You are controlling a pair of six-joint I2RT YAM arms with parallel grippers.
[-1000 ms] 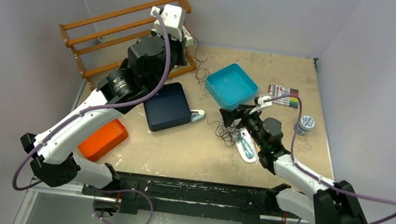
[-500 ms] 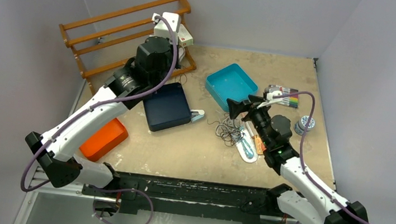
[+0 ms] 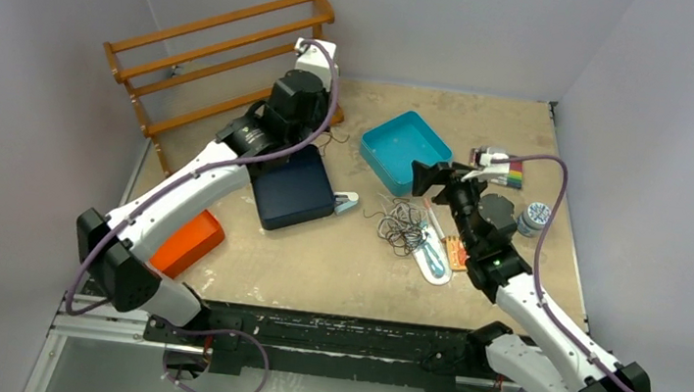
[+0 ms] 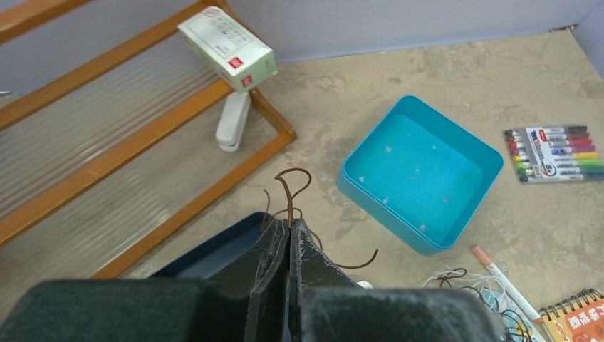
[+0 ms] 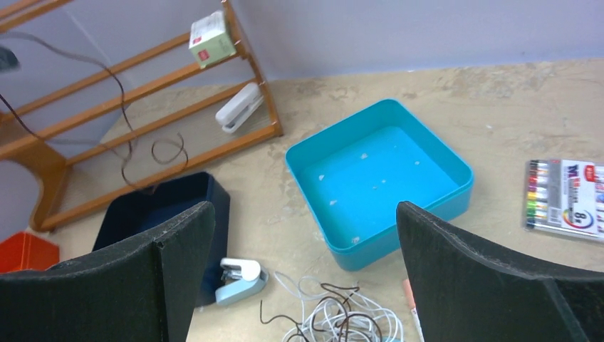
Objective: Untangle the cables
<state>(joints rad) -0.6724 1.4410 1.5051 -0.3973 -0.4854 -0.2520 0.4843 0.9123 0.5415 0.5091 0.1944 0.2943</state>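
Left gripper clamped on brown cable over navy box. Right gripper wide open above mid-table cable tangle, teal tray just behind.

teal tray | navy box | orange bin | wooden rack

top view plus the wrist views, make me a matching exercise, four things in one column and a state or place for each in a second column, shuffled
Column A
1. left tool
2. right tool
3. teal tray
4. marker pack

Column B
a. open, gripping nothing
b. lying flat to the right of the tray
c. shut on the brown cable
d. open-topped, no cable inside

Pairs: 1-c, 2-a, 3-d, 4-b
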